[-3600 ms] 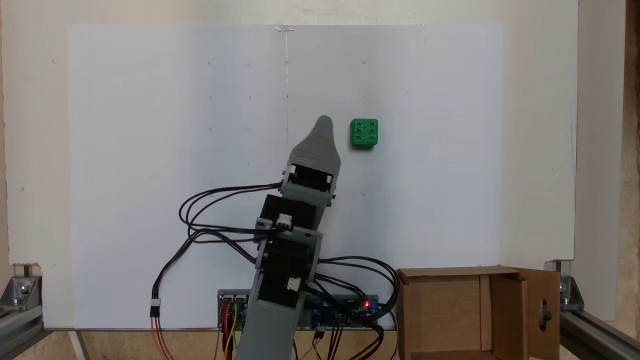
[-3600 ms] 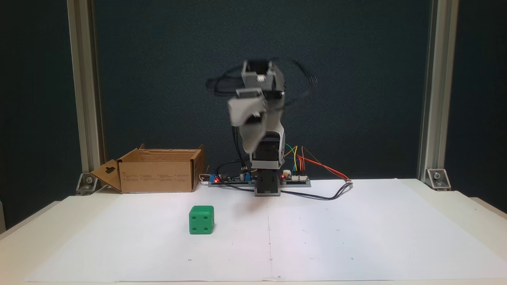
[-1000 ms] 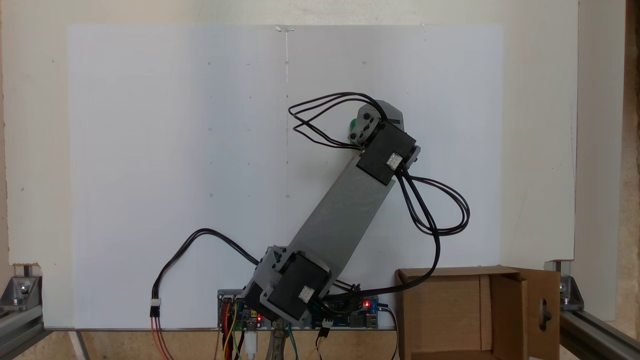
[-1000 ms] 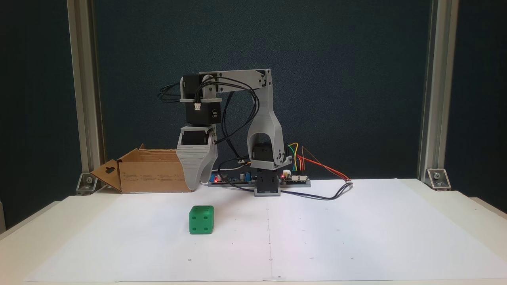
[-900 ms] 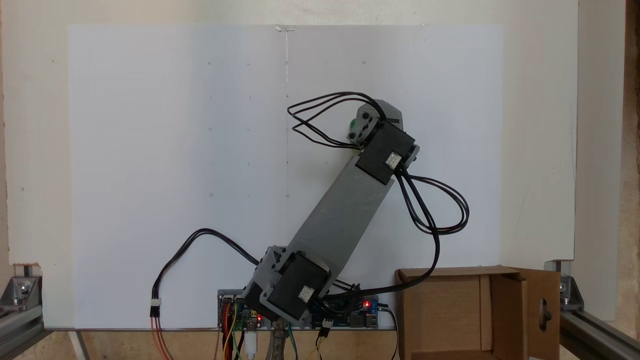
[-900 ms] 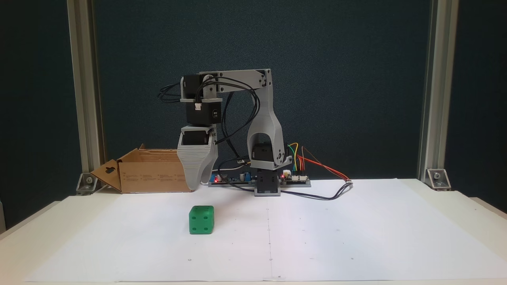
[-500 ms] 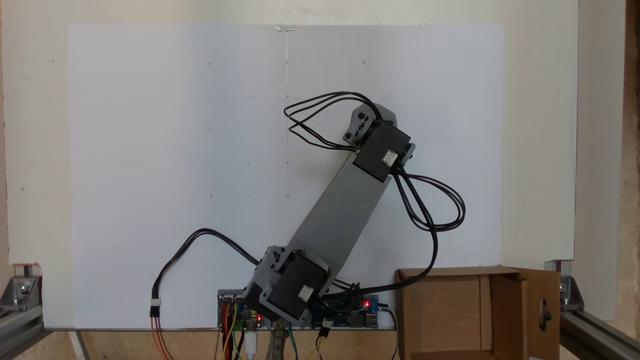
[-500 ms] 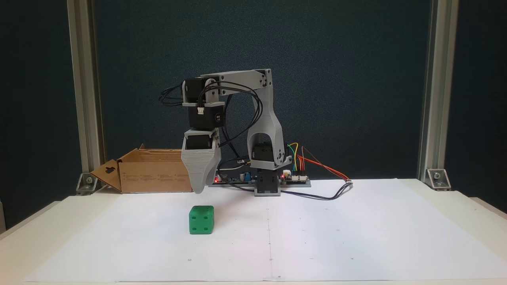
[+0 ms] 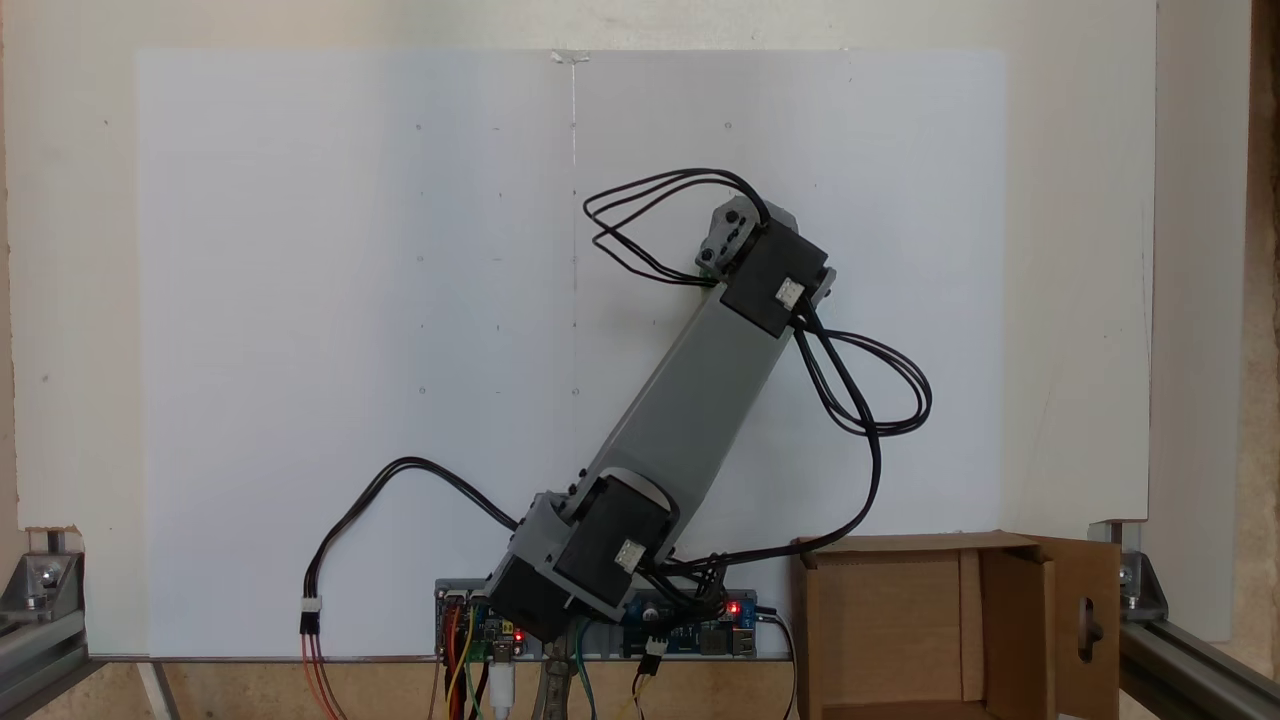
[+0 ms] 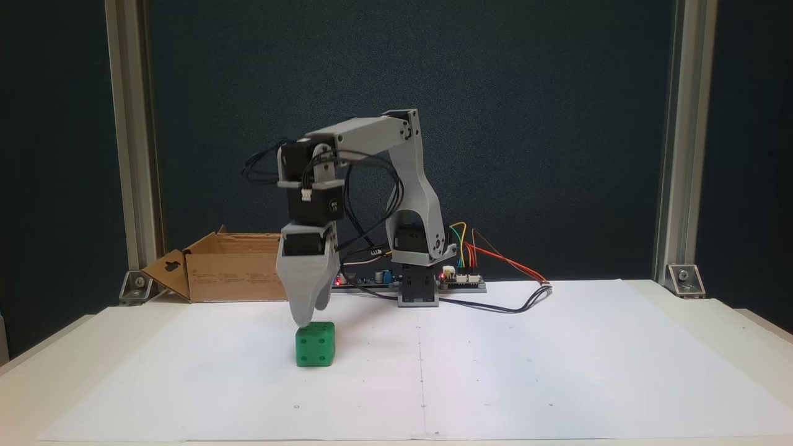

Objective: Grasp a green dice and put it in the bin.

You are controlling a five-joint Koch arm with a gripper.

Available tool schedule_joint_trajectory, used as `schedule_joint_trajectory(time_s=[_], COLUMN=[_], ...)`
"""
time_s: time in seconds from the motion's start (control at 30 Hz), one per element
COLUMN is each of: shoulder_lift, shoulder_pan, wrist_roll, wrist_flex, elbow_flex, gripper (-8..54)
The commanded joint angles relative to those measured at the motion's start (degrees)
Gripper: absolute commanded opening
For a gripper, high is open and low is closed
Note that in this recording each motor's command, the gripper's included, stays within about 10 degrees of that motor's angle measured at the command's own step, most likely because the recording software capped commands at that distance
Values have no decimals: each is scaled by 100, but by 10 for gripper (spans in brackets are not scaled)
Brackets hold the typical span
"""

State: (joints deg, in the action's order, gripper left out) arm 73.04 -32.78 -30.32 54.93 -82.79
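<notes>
The green dice (image 10: 315,344) sits on the white paper sheet, left of the sheet's middle crease, with four pips facing the camera. My grey gripper (image 10: 310,317) points straight down, and its front tip reaches the dice's top left edge. The jaws lie one behind the other here, so I cannot tell their gap. Seen from above, the black wrist motor (image 9: 775,285) stands over that spot. The bin (image 10: 248,272) is a brown cardboard box at the back left. Its flap with the keyhole cut-out (image 9: 1085,620) sits at the lower right in the view from above.
The arm's base and controller boards (image 10: 427,282) stand at the back middle, with black cable loops (image 9: 870,400) hanging beside the forearm. Aluminium frame posts (image 10: 675,142) rise at both back corners. White paper (image 10: 526,371) stretches to the right of the dice.
The arm has dropped and reached slightly forward. The gripper tip came down from well above the dice to its top edge. The dice has not moved.
</notes>
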Motion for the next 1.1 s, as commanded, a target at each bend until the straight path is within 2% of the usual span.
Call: schedule_joint_trajectory(time_s=[0.0, 0.47, 1.07], shoulder_lift=[0, -272, -378], shoulder_pan=[-18, -26, -26], wrist_roll=[-343, -343, -343], wrist_flex=[-132, -1090, -1433], elbow_flex=[62, -729, -896], gripper=[454, 448, 431])
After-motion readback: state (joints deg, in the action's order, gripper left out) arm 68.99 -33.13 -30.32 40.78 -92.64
